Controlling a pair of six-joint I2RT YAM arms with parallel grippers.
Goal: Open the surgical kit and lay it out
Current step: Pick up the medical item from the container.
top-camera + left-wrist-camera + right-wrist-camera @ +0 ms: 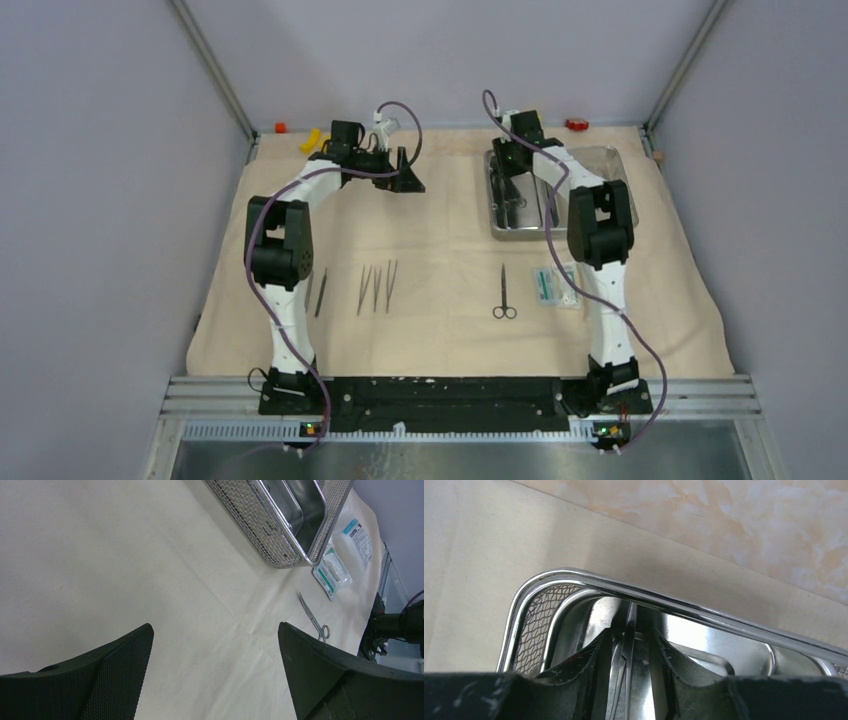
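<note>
The beige cloth wrap (440, 335) lies spread flat on the table. The steel tray (612, 152) stands at the back right, inside a mesh basket (250, 522). My right gripper (510, 172) reaches down into the tray; in the right wrist view it (631, 635) is narrowly open astride a thin metal instrument (628, 655) lying below the tray rim (574, 575). My left gripper (405, 178) is open and empty above bare cloth (215, 630). Three tweezers (377, 288), two dark instruments (315, 292), scissors (504, 295) (314, 620) and teal-and-white packets (555, 285) (332, 570) lie on the cloth.
A yellow block (312, 140) and a red block (281, 127) sit at the back left edge, and another red block (576, 124) at the back right. Grey walls enclose three sides. A metal rail (460, 390) runs along the front.
</note>
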